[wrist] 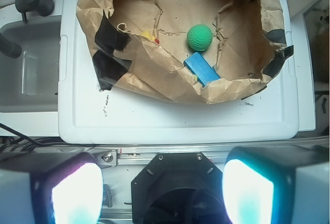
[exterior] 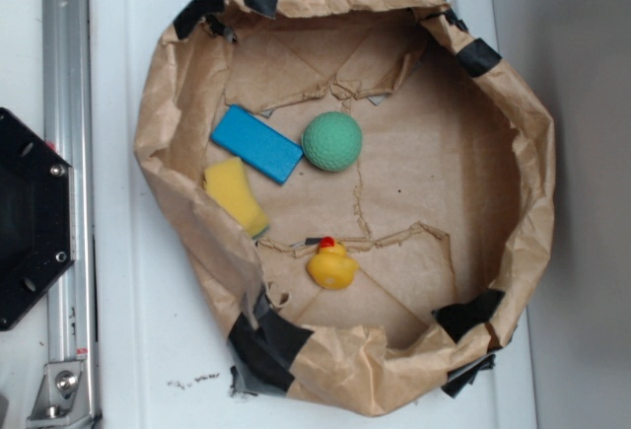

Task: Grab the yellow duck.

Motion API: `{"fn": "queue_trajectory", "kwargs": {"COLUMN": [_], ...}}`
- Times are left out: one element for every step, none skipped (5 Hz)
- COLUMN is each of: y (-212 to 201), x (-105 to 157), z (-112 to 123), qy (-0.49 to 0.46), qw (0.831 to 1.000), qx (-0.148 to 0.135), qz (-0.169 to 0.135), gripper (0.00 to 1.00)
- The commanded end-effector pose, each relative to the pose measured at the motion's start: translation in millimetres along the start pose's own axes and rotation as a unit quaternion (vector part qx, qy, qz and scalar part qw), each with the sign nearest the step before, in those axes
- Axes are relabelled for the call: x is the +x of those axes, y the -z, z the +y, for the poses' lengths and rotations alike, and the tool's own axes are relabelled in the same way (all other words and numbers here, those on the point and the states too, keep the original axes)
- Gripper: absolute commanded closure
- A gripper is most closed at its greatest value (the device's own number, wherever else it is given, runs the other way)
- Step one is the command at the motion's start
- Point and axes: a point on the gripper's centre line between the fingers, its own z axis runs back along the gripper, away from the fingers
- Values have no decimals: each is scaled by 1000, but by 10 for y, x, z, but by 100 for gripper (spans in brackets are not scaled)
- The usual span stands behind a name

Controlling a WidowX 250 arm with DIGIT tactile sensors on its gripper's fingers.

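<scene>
No brand, label or legible writing shows on any item in either view. A few small black marks lie on the white counter [exterior: 158,350] near the front of the paper, too small to read.

Gripper [wrist: 162,193]: seen only from the wrist view, at the bottom edge. Its two fingers [wrist: 77,195] appear as blurred, glowing pads, set wide apart with the dark robot base visible between them. They hold nothing and touch nothing — they sit well apart from the paper nest and everything in it.

The yellow duck [exterior: 332,264] rests on the floor of a crumpled brown paper nest [exterior: 513,104], toward the front part of it in the exterior view, its red-orange beak pointing toward the middle of the nest. In the wrist view only a sliver of the duck [wrist: 149,36] shows, behind a fold of the paper wall.

Other contents: a green ball [exterior: 331,142] near the centre; a blue block [exterior: 256,143] just beside it; a yellow sponge [exterior: 237,195] touching or almost touching the blue block's lower edge. All three lie apart from the duck.

Black tape [exterior: 266,345] patches the paper rim at several places. A metal rail [exterior: 67,153] runs along the counter's edge — the black base plate [exterior: 30,217] sits against it.
</scene>
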Motion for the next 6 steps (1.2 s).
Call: {"fn": "queue_trajectory", "kwargs": {"y": [0,179,526,1005,1415,1678], "x": [0,488,964,1417,1534,1522], "z": [0,82,122,168,328,293], "qy": [0,23,43,111,145,168], "qw": [1000,999,998,994,989,982], "qx": [0,-25,-12,15,31,81], "qz": [0,-33,-40,-13,16,21], "gripper": [0,0,0,0,0,0]}}
